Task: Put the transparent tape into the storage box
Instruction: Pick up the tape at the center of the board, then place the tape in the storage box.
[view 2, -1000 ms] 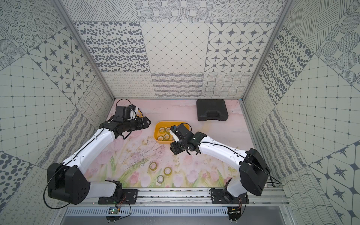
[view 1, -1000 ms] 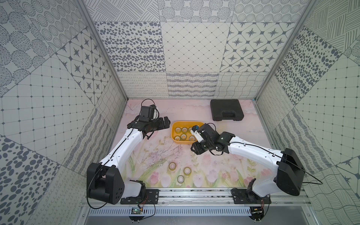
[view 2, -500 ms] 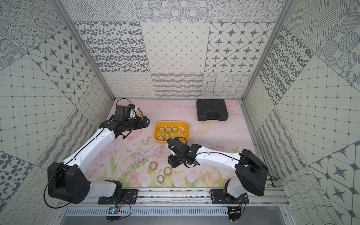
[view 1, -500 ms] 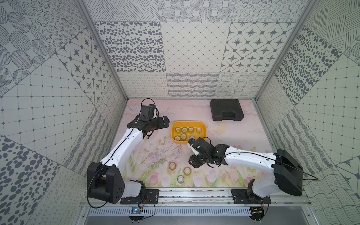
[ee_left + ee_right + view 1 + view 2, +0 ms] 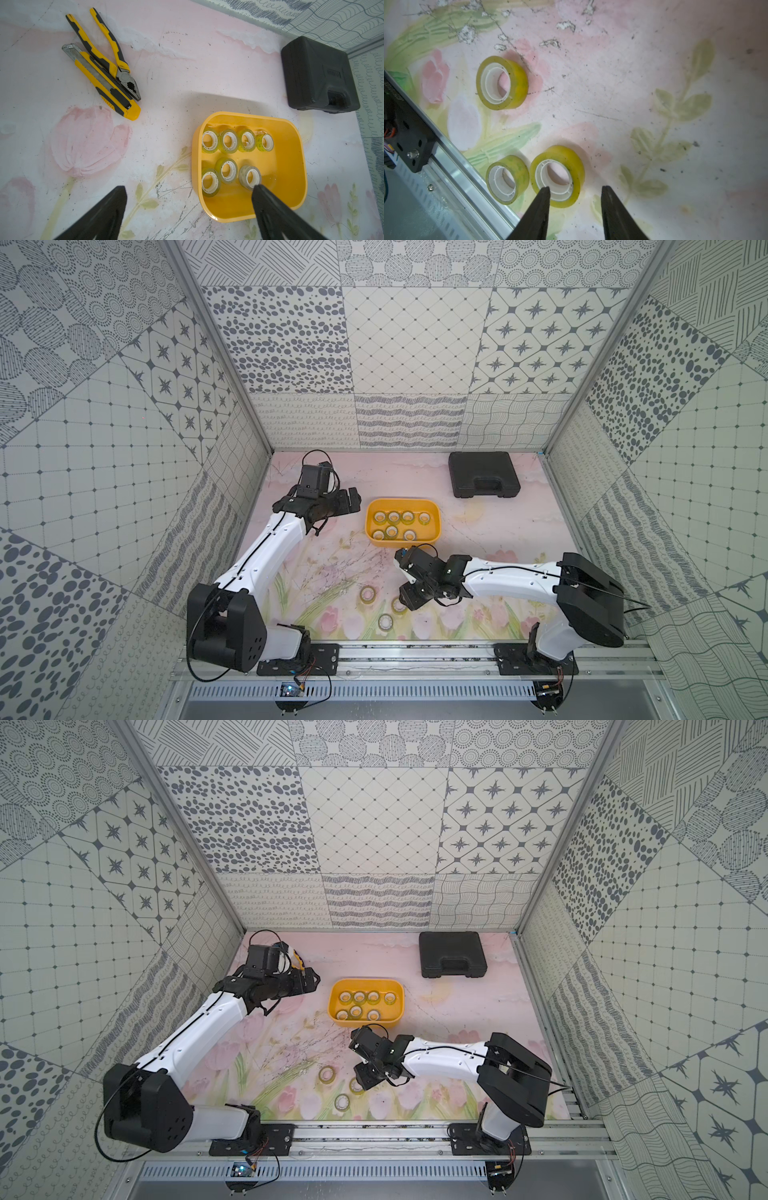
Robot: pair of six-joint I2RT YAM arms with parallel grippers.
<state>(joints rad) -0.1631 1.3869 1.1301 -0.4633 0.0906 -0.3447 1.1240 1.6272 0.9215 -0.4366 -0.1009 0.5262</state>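
**Op 1:** While I'm hovering the right gripper (image 5: 575, 190), jaws apart, over the nearest tape roll (image 5: 557, 176), what's crowding it?

**Op 2:** I'm seeing a second roll (image 5: 507, 179) just beside it; seven are lying in the storage box (image 5: 436, 526). Left gripper (image 5: 189, 188) is hanging wide apart near the pliers (image 5: 108, 56). From above, your wrist (image 5: 428, 585) is half covering that roll.

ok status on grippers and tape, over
Left gripper open, empty, beside storage box. Right gripper open over a tape roll, not gripping. Seven rolls boxed, three on table. Second roll crowding it.
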